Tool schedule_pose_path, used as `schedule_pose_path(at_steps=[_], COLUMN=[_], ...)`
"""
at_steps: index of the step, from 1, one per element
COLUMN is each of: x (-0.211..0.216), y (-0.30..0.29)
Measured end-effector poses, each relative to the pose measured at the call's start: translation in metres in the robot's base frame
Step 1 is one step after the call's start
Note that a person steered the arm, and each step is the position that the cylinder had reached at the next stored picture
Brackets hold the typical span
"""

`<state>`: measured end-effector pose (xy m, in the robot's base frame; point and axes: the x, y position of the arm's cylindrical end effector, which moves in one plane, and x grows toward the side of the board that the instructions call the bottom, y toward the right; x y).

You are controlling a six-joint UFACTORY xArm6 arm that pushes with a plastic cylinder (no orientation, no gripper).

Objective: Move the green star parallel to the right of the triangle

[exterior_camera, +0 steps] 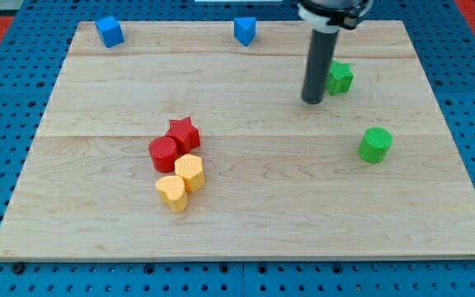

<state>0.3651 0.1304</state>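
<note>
The green star [340, 77] lies near the view's top right of the wooden board [246, 223]. The blue triangle [245, 30] stands at the top edge, left of the star and a little higher. My tip [312, 101] rests on the board just left of and slightly below the green star, close to it; contact cannot be told. The rod rises from there to the top of the view.
A blue cube [110, 32] sits at the top left. A green cylinder [375, 144] lies at the right, below the star. A red star [183, 132], a red cylinder [163, 153], a yellow hexagon [190, 172] and a yellow heart [171, 192] cluster left of centre.
</note>
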Motion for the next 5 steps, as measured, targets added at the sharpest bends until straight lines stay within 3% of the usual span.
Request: schedule_pose_path(at_steps=[2, 3, 4, 5], x=[-0.081, -0.02, -0.057, -0.096], y=[0.025, 0.022, 0.064, 0.027])
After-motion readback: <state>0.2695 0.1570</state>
